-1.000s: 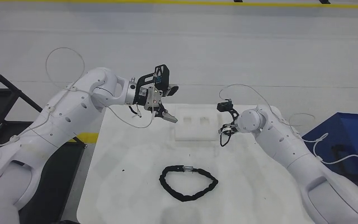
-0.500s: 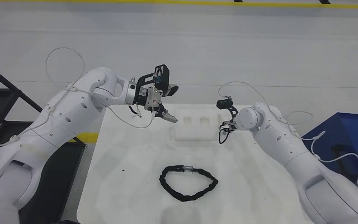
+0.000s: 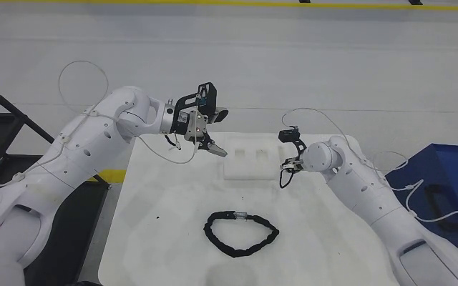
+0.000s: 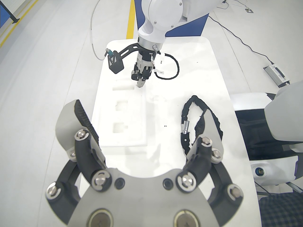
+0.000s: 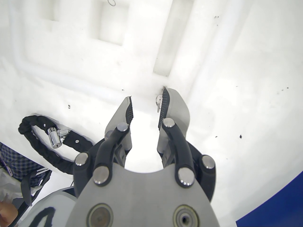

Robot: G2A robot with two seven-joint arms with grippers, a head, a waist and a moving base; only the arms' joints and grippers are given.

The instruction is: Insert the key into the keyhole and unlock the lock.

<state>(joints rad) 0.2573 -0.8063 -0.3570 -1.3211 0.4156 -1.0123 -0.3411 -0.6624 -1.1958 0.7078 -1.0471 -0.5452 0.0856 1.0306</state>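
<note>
A black sleeved chain lock point(image 3: 240, 233) lies looped on the white table, and its silver lock cylinder point(image 5: 54, 139) sits at the join of the loop. The small silver key point(image 5: 158, 101) lies at the edge of the white foam tray point(image 3: 250, 161), against the inner pad of one finger of my right gripper point(image 5: 147, 95). That gripper is open and low at the tray's right end point(image 3: 284, 174). My left gripper point(image 3: 215, 149) hangs open and empty above the tray's left end. From its wrist, the chain point(image 4: 201, 109) lies partly behind one finger.
The foam tray has several rectangular pockets, and a thin metal ring point(image 5: 111, 1) lies at the rim of one. A blue bin point(image 3: 429, 179) stands off the table's right side. Bare table point(image 3: 322, 243) surrounds the chain.
The right arm's wrist rose a little toward the tray and came back down; its gripper stays at the tray's right end. The left arm has not moved.
</note>
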